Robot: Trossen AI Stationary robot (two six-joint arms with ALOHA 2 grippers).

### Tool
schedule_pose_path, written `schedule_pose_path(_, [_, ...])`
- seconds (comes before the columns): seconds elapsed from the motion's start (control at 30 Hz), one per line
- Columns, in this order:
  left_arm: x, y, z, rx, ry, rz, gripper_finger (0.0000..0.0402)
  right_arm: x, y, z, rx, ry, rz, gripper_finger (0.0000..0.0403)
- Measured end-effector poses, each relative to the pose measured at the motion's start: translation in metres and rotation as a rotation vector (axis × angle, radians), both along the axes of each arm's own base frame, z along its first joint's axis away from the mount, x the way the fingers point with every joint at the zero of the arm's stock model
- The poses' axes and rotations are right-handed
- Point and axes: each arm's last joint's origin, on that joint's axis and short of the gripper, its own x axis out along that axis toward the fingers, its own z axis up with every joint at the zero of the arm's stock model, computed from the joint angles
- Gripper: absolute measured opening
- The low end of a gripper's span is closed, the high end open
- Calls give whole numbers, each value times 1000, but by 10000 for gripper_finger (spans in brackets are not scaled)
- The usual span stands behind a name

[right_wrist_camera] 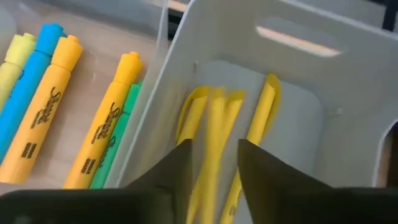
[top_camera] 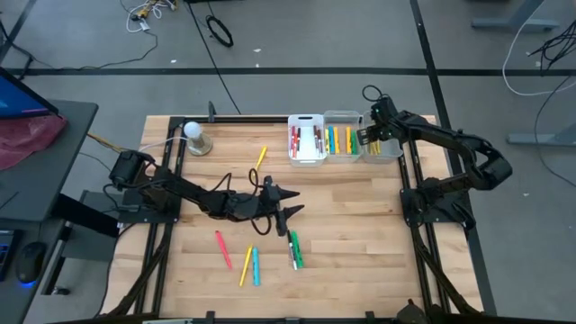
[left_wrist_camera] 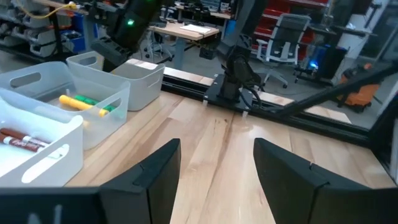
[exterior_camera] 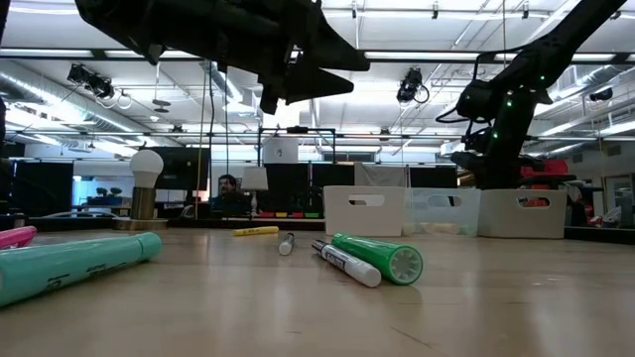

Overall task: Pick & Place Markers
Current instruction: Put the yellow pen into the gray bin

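From above: three bins (top_camera: 307,158) sit in a row at the table's (top_camera: 360,234) far edge, and the markers are split between them and the bare wood. The left bin holds red-and-white ones, the middle bin (top_camera: 340,126) yellow, orange, cyan and green, the right bin (top_camera: 389,153) yellow. Loose ones lie near the front: a pink marker (top_camera: 222,249), a yellow one (top_camera: 245,266), a cyan one (top_camera: 256,266), and a green marker (top_camera: 296,249) beside a white one. Another yellow marker (top_camera: 260,157) lies alone farther back. The left gripper (top_camera: 290,203) hovers mid-table; the right gripper (top_camera: 367,136) is over the right bin.

Table level now: the green marker shows its ribbed cap, the white marker (exterior_camera: 347,264) touching it, a cyan barrel looming at the near left.

Left wrist: fingers (left_wrist_camera: 149,180) spread wide, nothing between them, only wood below.

Right wrist: the fingers (right_wrist_camera: 168,177) are parted with a narrow gap over the right bin; a yellow marker (right_wrist_camera: 214,146) shows through it, blurred, and I cannot tell if it is held. More yellow ones lie alongside.
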Motion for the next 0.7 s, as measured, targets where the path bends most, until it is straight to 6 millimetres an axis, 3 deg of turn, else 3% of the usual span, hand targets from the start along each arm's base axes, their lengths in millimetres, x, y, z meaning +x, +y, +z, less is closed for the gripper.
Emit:
schedule_pose_path(0.17, [-1, -6, 0, 22, 6, -20, 209, 2, 1, 1, -21, 17, 27, 187])
schedule_pose_path(0.4, [-6, -20, 0, 36, 5, 1, 209, 16, 18, 22, -134, -15, 186, 200])
schedule_pose_path(0.53, [-11, -32, 0, 76, 12, 67, 208, 30, 45, 42, -209, -70, 329, 193])
schedule_pose_path(0.7, [-13, -56, 10, 184, 77, 175, 208, 50, 97, 63, -266, -188, 556, 181])
